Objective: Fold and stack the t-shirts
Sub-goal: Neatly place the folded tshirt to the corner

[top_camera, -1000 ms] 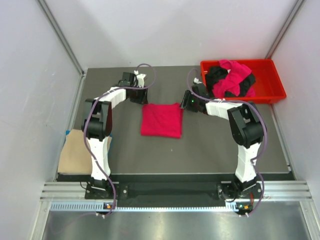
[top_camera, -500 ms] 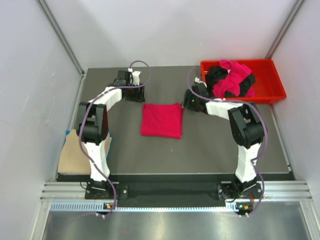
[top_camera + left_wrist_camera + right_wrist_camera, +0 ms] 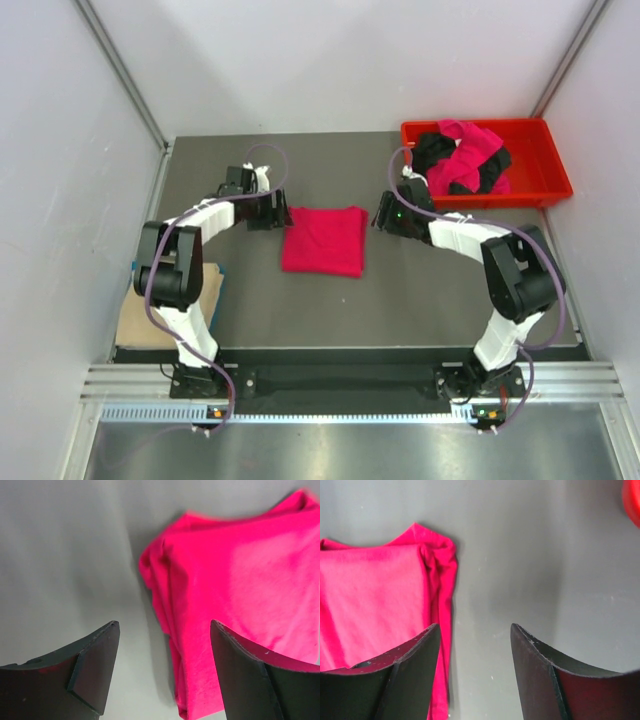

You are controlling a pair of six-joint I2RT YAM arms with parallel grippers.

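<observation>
Flanking the folded pink shirt (image 3: 322, 240), left gripper (image 3: 272, 212) & right gripper (image 3: 385, 212) hover w/ jaws open, empty; cloth's likely limp (light too), so pinch side edges, all layers.

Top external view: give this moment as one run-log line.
left gripper: open | right gripper: open | folded magenta-pink cloth t-shirt: flat between them | red plastic tray: heaped shirts

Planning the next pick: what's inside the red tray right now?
A crumpled heap in the red tray: a magenta-pink shirt draped over a black shirt. Anything buried beneath the heap is covered, so the count is unclear.
</observation>
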